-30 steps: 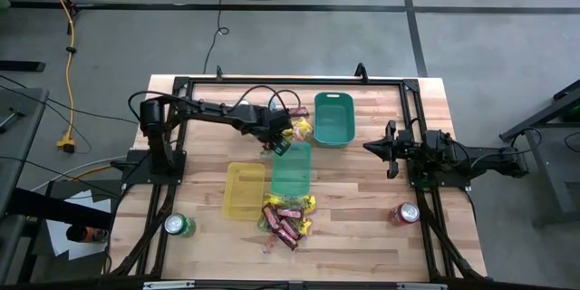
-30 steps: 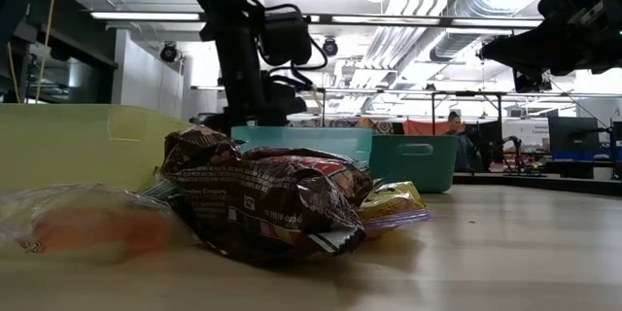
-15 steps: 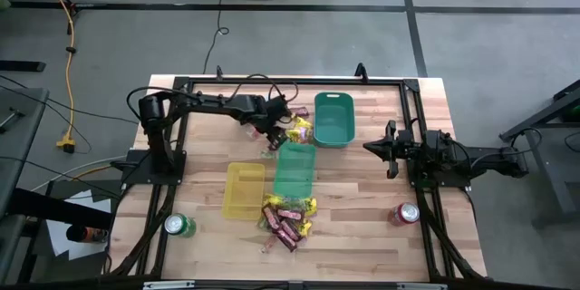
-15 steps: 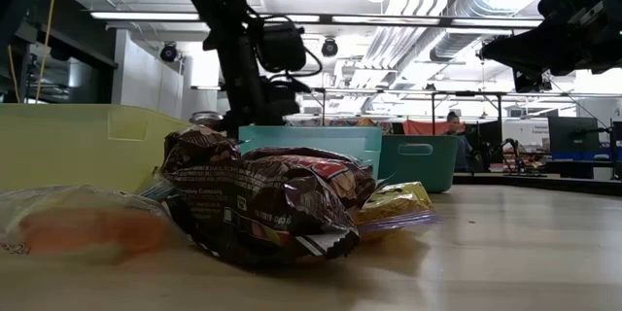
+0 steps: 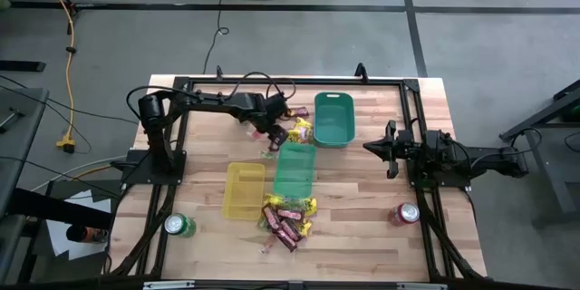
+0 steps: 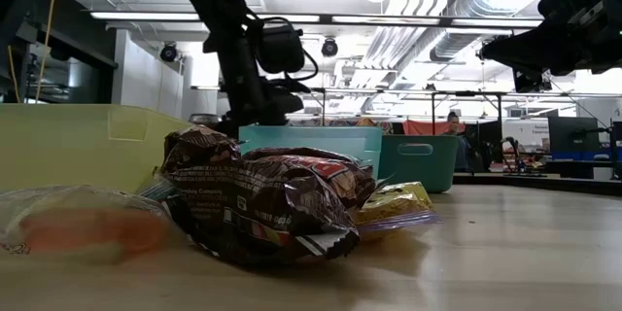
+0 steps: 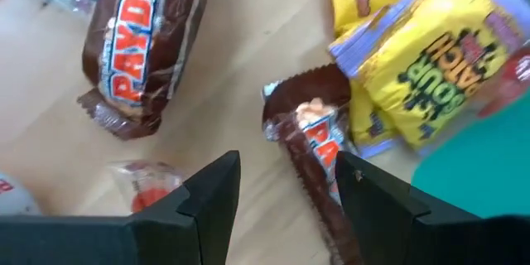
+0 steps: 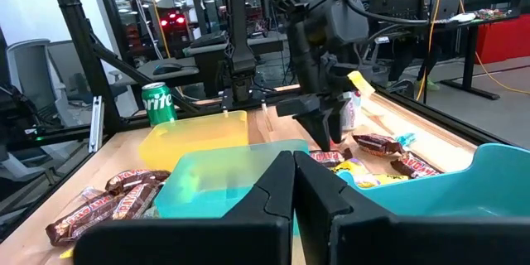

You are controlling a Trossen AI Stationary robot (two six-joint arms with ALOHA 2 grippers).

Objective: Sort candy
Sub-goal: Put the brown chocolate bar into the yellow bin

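Observation:
Candy lies in two groups: a far cluster (image 5: 295, 129) beside the far teal tray (image 5: 333, 118), and a near pile (image 5: 286, 217) of dark bars and yellow packets. My left gripper (image 5: 270, 137) hangs open over the far cluster, pointing steeply down. In the left wrist view a brown bar (image 7: 315, 145) lies on the wood between its fingers, close to one finger (image 7: 368, 203). I cannot tell whether it touches. Another brown bar (image 7: 137, 41), yellow packets (image 7: 422, 58) and a small red-wrapped piece (image 7: 142, 189) lie around it. My right gripper (image 5: 372, 148) waits shut at the table's right.
A second teal tray (image 5: 294, 169) and a yellow tray (image 5: 245, 190) lie mid-table, between the two candy groups. A green can (image 5: 178, 227) stands near left and a red can (image 5: 403, 215) near right. Bare wood lies between the trays and the right arm.
My left gripper has swung from the near teal tray's far-left corner toward the table's far edge and a little left, turning slightly, and is still moving over the far candy cluster. Its fingers have stayed open. The near teal tray has shifted slightly toward the right.

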